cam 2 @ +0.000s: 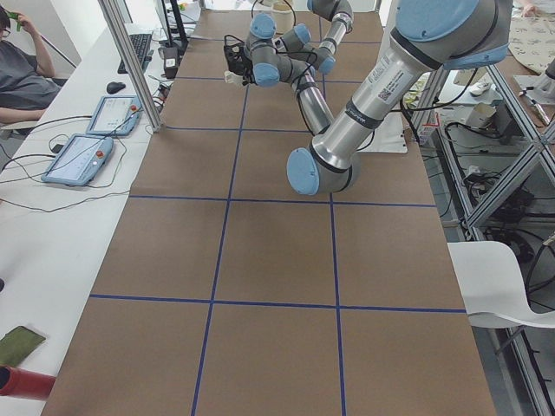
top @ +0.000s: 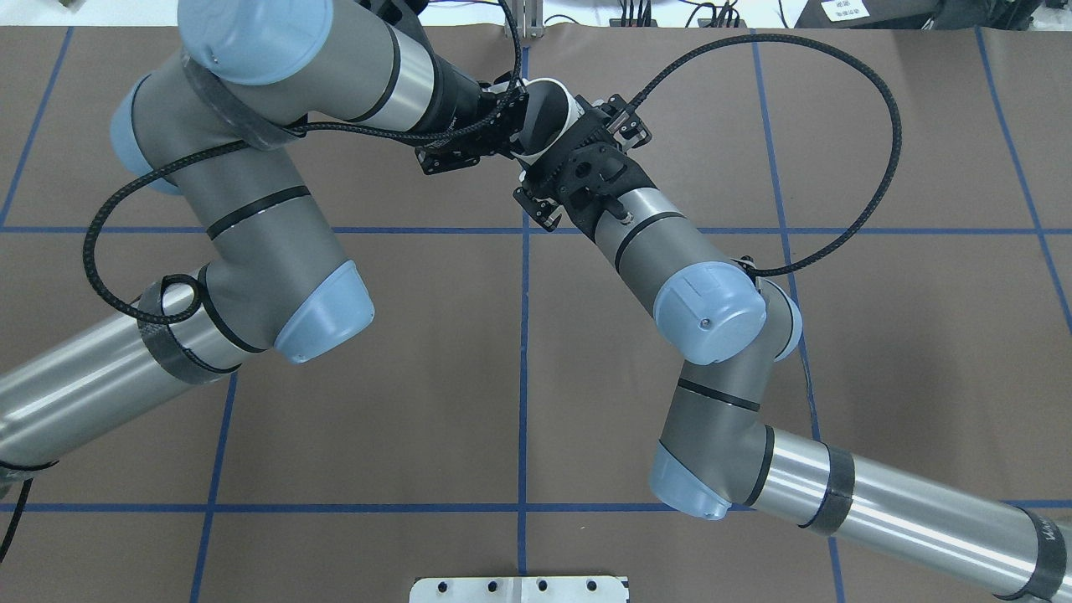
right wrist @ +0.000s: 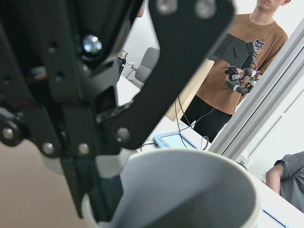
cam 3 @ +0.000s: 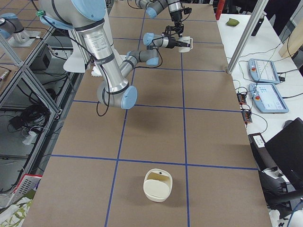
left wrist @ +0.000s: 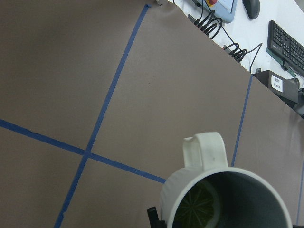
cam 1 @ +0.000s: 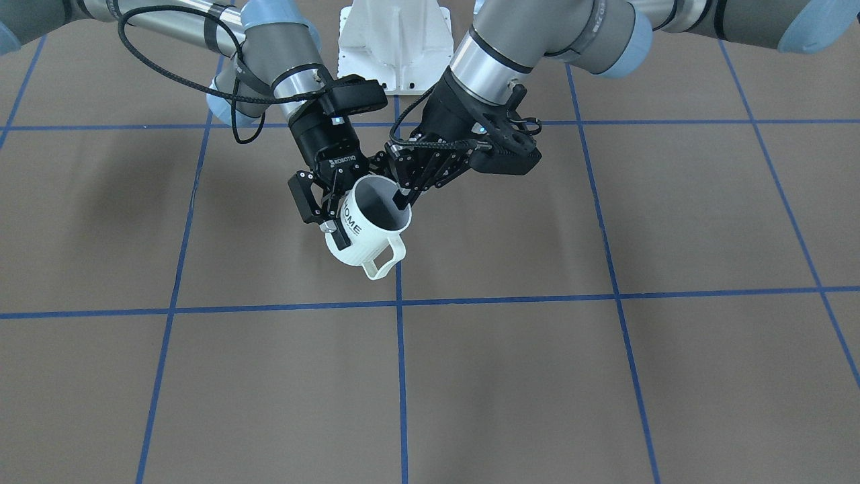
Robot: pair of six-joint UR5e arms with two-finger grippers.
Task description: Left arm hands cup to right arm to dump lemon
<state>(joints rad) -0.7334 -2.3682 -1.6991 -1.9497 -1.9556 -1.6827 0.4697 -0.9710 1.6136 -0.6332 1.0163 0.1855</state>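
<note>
Cup aslant, mouth upward, handle away from robot base.

One cup, glossy white glaze, smooth lower half, matt grey inside; left arm and right arm, brushed silver metal tubes, smooth light-blue plastic caps; cable, braided black sheath; table, matt brown paper-like covering with blue tape lines.
</note>
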